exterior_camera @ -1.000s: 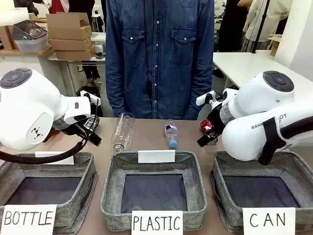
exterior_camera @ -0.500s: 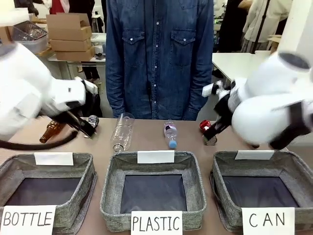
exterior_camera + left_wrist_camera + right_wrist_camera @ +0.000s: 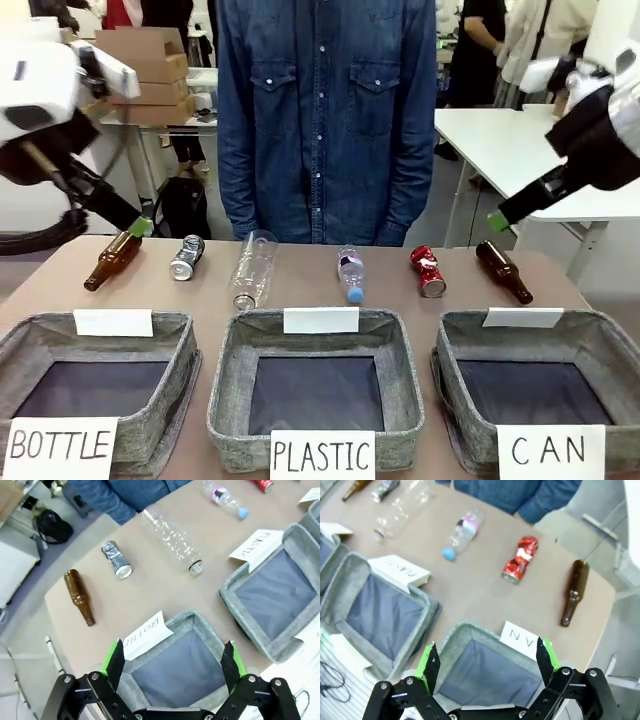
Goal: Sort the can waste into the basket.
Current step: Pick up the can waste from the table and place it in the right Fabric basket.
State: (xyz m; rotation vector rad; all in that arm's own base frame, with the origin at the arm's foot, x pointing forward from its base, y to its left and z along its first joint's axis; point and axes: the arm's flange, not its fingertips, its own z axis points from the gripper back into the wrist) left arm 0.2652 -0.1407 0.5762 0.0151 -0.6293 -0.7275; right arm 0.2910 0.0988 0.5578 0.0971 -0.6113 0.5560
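Moved: both white arms have swung up and outward off the table, uncovering the cans.
Cans: the shiny red dented drink can (image 3: 427,270) lies on the table below the right gripper (image 3: 486,654), well apart from it. The silver dark-printed can (image 3: 186,257) lies near the left gripper (image 3: 173,654), untouched.
Basket: the square grey woven basket signed "CAN" (image 3: 595,322) sits nearside right, and neither can is in it.
Grippers: both spread wide, holding nothing.
Pose: arms raised, fingers slanting down at the table.
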